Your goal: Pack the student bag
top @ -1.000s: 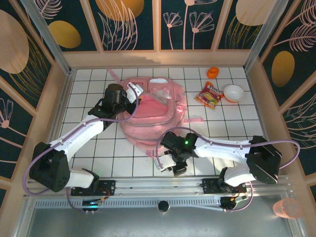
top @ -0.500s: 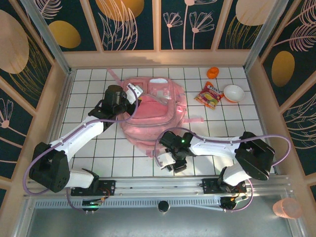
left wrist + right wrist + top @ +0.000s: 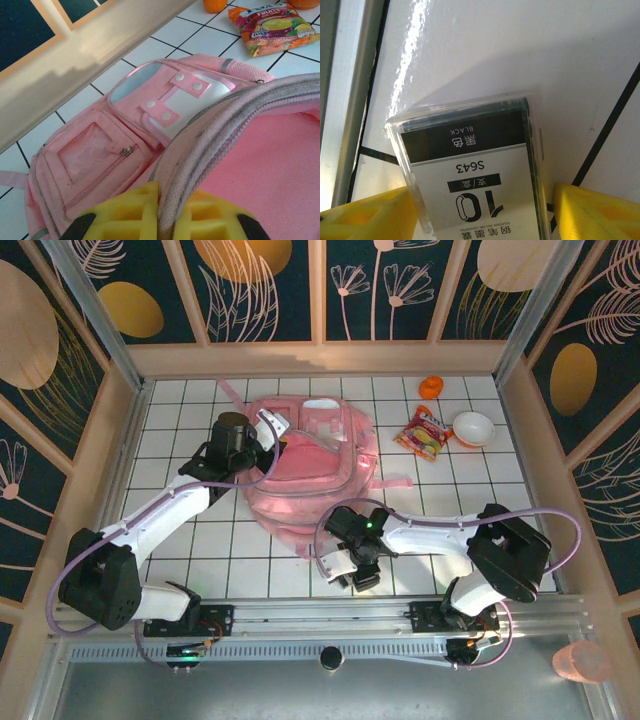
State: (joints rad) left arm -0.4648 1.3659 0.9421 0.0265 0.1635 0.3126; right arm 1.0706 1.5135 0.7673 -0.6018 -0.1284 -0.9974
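Note:
The student bag (image 3: pixel 318 472) is a big pink backpack lying flat in the middle of the tiled table, its front pockets and white patch (image 3: pixel 180 102) facing up. My left gripper (image 3: pixel 268 426) is shut on the raised zip rim of the bag's opening (image 3: pixel 215 125), which runs out between my yellow fingers (image 3: pixel 125 217). A clear plastic pen box (image 3: pixel 470 165) with a black and white label lies on the tiles near the front rail. My right gripper (image 3: pixel 480 212) stands open astride the box, with a gap showing beside the right finger (image 3: pixel 595 212). From above, that gripper (image 3: pixel 348 570) is just in front of the bag.
A colourful snack packet (image 3: pixel 425 432) lies right of the bag, with a white bowl (image 3: pixel 473 428) beside it and a small orange object (image 3: pixel 431 387) behind. The metal front rail (image 3: pixel 345 100) runs close to the left of the box. Wooden walls enclose the table.
The right arm's elbow has swung in to the left and the gripper has crept slightly left over the box. The left arm and the bag have not moved.

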